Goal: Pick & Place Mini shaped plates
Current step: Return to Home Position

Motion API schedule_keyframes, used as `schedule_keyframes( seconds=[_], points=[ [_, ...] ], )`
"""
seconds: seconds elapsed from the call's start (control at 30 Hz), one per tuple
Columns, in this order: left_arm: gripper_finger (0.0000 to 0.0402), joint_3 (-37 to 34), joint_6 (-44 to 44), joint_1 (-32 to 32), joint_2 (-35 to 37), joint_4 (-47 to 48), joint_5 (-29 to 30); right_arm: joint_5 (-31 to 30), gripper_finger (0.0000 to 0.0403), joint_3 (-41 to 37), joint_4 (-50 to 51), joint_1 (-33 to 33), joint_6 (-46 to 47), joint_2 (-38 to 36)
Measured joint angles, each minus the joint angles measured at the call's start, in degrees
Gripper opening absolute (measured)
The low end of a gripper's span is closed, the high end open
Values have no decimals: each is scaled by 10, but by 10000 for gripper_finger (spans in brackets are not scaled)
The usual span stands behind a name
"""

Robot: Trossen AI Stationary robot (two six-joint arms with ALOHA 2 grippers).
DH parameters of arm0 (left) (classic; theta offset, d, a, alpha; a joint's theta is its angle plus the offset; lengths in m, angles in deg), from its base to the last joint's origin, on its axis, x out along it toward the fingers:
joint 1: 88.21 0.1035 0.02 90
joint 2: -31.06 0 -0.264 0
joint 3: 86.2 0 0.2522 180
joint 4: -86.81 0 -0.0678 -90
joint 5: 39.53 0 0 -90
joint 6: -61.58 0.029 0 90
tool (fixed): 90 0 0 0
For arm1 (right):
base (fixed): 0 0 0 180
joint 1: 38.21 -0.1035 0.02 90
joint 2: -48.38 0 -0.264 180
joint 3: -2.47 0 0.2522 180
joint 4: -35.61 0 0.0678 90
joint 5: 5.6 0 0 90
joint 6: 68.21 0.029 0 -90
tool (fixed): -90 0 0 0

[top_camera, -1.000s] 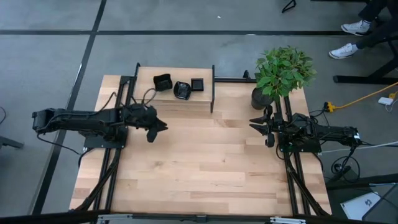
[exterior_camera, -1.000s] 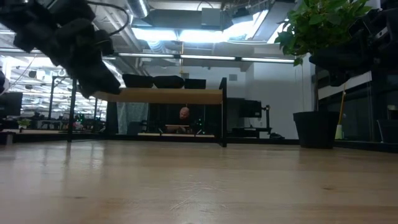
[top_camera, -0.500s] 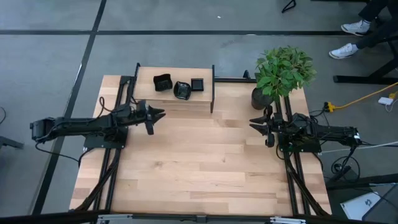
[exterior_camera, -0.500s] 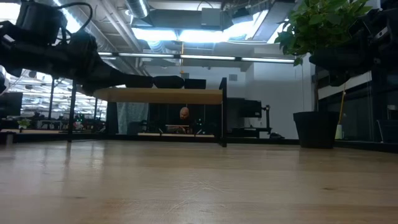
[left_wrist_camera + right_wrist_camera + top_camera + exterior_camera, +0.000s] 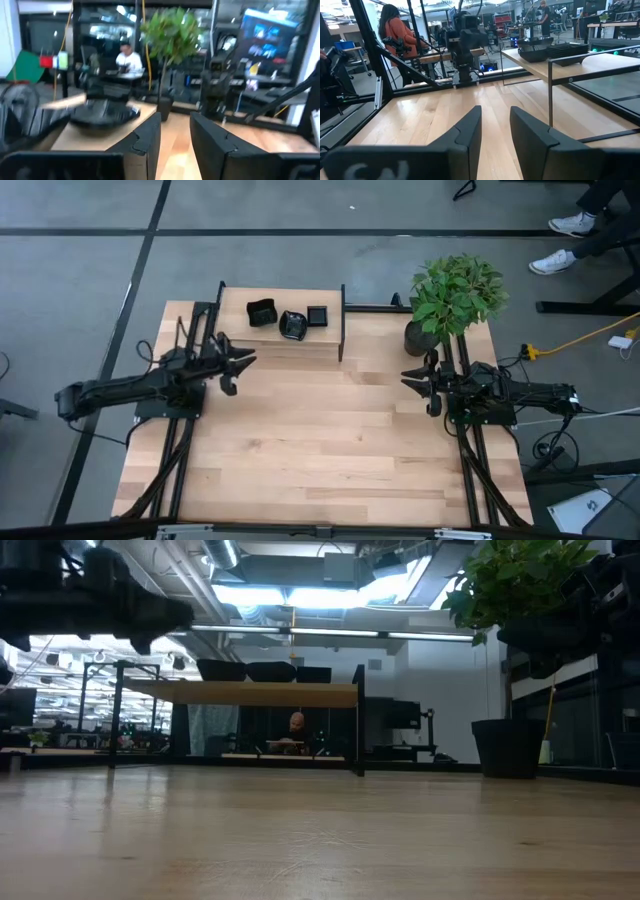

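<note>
We see left gripper (image 5: 246, 361), open & empty, backed off shelf (image 5: 232, 328) w/ plates (image 5: 291, 325) stacked; right gripper (image 5: 410, 380) open; job prob. done.

An open-plan robotics lab: beyond the left gripper (image 5: 175, 127) a person (image 5: 127, 56) sits among monitors (image 5: 265, 32), under strip lights (image 5: 300, 595) and exposed ducts (image 5: 225, 555).

3 plate stacks (image 5: 291, 320), 1 plant (image 5: 455, 292)
</note>
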Motion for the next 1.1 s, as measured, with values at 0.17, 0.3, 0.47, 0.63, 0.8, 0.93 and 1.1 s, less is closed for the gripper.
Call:
schedule_keyframes(
  seconds=[0.17,0.3,0.47,0.63,0.8,0.93,1.1],
  points=[
    [102,0,0,0,113,103,-4,0,103,0,0,0,0,0],
    [101,0,1,0,190,206,-4,0,103,0,0,0,0,0],
    [98,1,-8,0,190,177,-27,0,103,0,0,0,0,0],
    [101,0,-9,0,190,187,-44,0,103,0,0,0,0,0],
    [100,0,-11,-1,189,256,-73,0,103,0,0,0,0,1],
    [98,0,1,-9,175,257,-58,0,103,0,0,0,0,1],
    [102,0,29,-12,162,257,-53,0,103,0,0,0,0,1]
  ],
)
